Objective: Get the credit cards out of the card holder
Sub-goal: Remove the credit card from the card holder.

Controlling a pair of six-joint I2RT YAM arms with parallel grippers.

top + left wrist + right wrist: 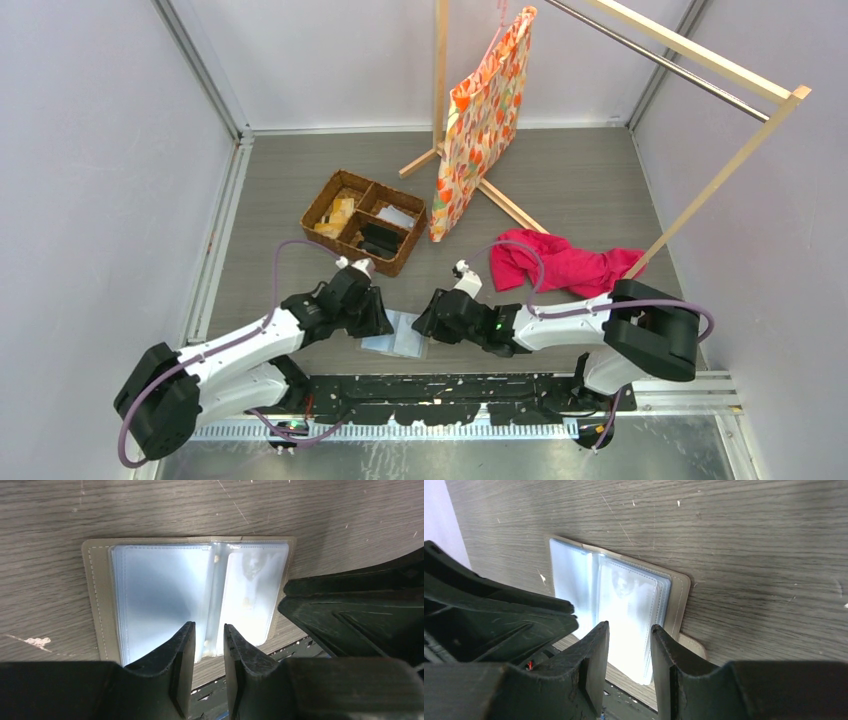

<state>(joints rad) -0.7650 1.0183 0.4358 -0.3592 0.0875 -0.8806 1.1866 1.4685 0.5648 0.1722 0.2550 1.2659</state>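
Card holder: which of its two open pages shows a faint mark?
The right-hand page in both wrist views: a faint dark figure shows through its sleeve, while the left-hand page looks plain pale blue.

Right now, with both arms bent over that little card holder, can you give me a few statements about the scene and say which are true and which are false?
1. The card holder lies open on the table. True.
2. The basket sits to the right of the pink cloth. False: it is to the left of it.
3. The flowery bag hangs from the wooden rack. True.
4. Both arms reach into the basket. False: the left gripper and the right gripper are over the card holder, jaws apart.
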